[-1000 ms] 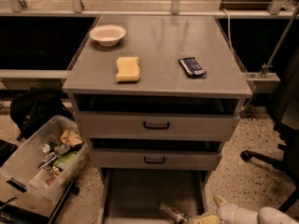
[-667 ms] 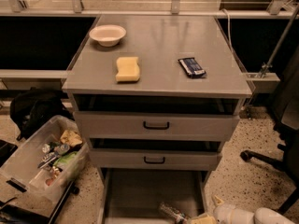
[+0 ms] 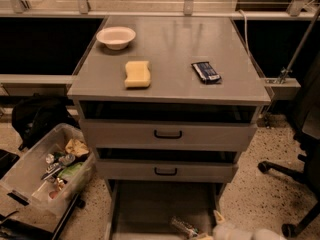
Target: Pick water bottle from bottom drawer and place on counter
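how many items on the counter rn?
3: bowl back left, sponge centre left, snack packet right. Nothing looks hidden up there. Gripper is low at the bottom drawer's front right, next to the bottle.

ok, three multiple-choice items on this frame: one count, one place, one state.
1. How many things lie on the counter?
A) one B) three C) five
2. Where is the water bottle?
A) on the counter B) in the floor bin C) in the bottom drawer
3. How is the bottom drawer?
A) pulled out B) pushed in C) taken off

Key:
1 B: a bowl, a sponge and a snack packet lie there.
2 C: it lies on the drawer's floor, with the gripper just right of it at the lower edge.
3 A: its grey floor shows in front of the cabinet.
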Action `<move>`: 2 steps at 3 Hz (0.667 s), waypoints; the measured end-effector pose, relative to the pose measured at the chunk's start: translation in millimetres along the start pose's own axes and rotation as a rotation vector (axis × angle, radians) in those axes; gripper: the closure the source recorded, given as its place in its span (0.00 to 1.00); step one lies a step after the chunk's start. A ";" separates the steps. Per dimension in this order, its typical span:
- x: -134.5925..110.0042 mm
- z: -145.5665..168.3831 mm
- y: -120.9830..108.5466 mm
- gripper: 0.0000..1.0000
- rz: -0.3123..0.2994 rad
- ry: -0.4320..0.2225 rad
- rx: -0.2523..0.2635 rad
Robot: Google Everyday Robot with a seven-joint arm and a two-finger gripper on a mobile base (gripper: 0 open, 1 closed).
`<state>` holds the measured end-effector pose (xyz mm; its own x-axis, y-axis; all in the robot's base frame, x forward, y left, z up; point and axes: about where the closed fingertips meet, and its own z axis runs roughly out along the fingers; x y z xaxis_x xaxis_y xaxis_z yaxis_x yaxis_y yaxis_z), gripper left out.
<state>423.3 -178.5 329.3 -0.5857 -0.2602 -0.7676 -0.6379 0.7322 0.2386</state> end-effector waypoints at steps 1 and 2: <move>-12.3 38.3 7.9 0.00 -0.033 -0.014 0.067; -9.8 38.0 -11.4 0.00 -0.031 0.004 0.144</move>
<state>455.3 -160.4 311.5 -0.5690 -0.2863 -0.7709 -0.5776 0.8064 0.1269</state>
